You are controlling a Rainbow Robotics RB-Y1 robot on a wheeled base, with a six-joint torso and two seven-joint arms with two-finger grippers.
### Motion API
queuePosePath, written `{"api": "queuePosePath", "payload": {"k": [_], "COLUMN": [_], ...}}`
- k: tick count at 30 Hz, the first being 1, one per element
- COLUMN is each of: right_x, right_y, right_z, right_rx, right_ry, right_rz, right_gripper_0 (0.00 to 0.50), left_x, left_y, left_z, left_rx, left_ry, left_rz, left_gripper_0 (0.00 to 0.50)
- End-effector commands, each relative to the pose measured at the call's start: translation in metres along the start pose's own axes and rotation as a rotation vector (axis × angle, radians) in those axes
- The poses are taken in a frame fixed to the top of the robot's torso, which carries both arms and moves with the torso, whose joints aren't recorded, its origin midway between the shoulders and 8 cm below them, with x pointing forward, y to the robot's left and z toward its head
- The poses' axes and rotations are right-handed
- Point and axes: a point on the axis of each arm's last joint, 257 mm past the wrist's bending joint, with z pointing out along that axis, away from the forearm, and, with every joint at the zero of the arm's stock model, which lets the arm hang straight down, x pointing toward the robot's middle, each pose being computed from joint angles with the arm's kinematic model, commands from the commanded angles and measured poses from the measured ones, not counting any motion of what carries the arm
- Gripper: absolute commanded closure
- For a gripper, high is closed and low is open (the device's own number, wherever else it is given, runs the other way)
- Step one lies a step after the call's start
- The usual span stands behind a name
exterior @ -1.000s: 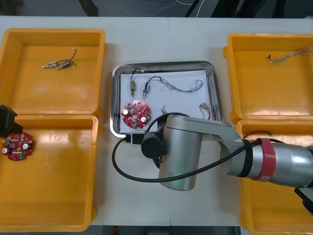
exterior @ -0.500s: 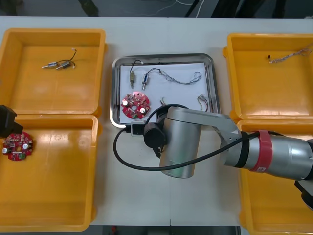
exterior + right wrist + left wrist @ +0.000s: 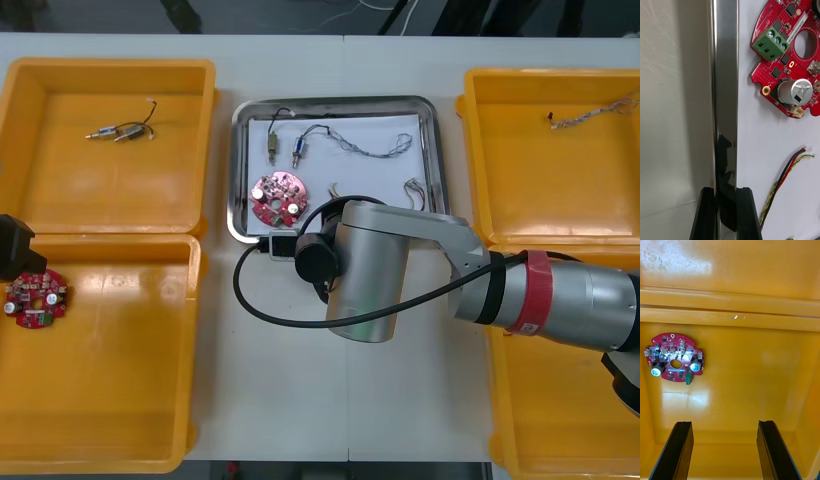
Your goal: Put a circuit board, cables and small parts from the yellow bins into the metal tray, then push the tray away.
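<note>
The metal tray [image 3: 240, 170] lies between the bins, white inside. It holds a red circuit board [image 3: 278, 197], small metal parts [image 3: 271, 146], a twisted blue and white cable [image 3: 365, 149] and a red and yellow cable [image 3: 415, 190]. My right arm [image 3: 370, 280] reaches to the tray's near edge, its wrist hiding the fingers. In the right wrist view my right gripper [image 3: 725, 191] is shut on the tray's rim [image 3: 724, 93], with the board [image 3: 790, 63] and the red and yellow cable [image 3: 784, 183] just inside. My left gripper [image 3: 725, 425] hangs open over the near left bin.
Another red circuit board [image 3: 35, 298] lies in the near left yellow bin [image 3: 120, 400]. Small metal parts with a black cable [image 3: 120, 130] rest in the far left bin. A twisted cable [image 3: 590, 115] lies in the far right bin. Bare table lies beyond the tray.
The tray has slid away toward the table's far edge, and my right arm has moved with it. The left arm has not moved.
</note>
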Motion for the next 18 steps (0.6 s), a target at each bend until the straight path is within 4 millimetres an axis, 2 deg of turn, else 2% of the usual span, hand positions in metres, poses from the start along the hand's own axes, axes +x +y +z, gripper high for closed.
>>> {"api": "queuePosePath", "payload": {"k": [1, 18], "right_x": [0.009, 0.003], "right_y": [-0.03, -0.08], "right_z": [0.003, 0.015], "right_rx": [0.046, 0.074], "right_ry": [0.027, 0.013], "right_rz": [0.048, 0.107], "right_gripper_0": [0.5, 0.5], "left_x": [-0.001, -0.001], "left_y": [0.016, 0.016], "left_z": [-0.013, -0.013], "left_rx": [-0.052, -0.052], "left_ry": [-0.019, -0.019], "left_rz": [0.087, 0.087], "left_gripper_0": [0.0, 0.0]}}
